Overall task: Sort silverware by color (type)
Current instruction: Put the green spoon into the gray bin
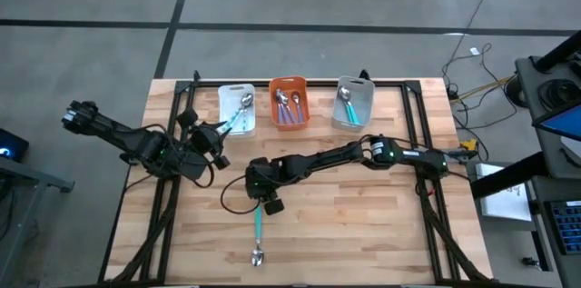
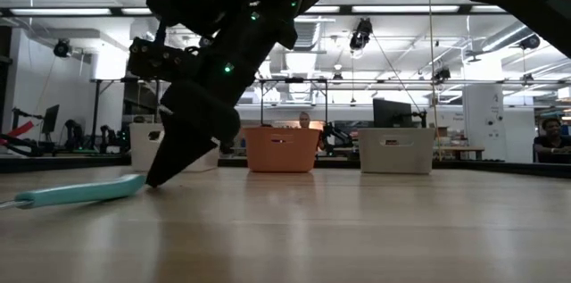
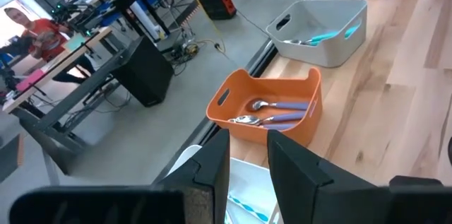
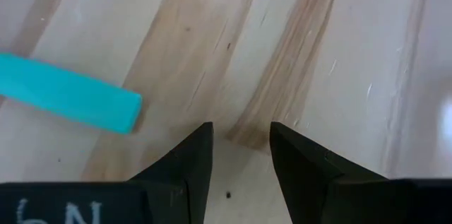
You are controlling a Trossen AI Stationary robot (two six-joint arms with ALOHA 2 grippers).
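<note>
A teal-handled spoon point(image 1: 258, 232) lies flat on the table, its metal bowl toward the near edge. My right gripper point(image 1: 261, 199) points down at the table just beyond the spoon's handle end point(image 4: 106, 107). Its fingers are open, and the handle lies beside them, not between them. In the low view one fingertip point(image 2: 159, 176) reaches the tabletop next to the spoon point(image 2: 76, 194). My left gripper point(image 1: 218, 134) is open, hovering at the near-left corner of the white bin point(image 1: 224, 97). A light-blue spoon point(image 1: 240, 115) rests in that bin.
Three bins stand in a row along the far edge. The white one holds the light-blue spoon. The orange bin point(image 1: 272, 106) has purple-handled spoons point(image 3: 282, 114). The grey bin point(image 1: 366, 102) has teal-handled ones point(image 3: 326, 37). Bare wood lies to the right of the spoon on the table. People sit in the room beyond.
</note>
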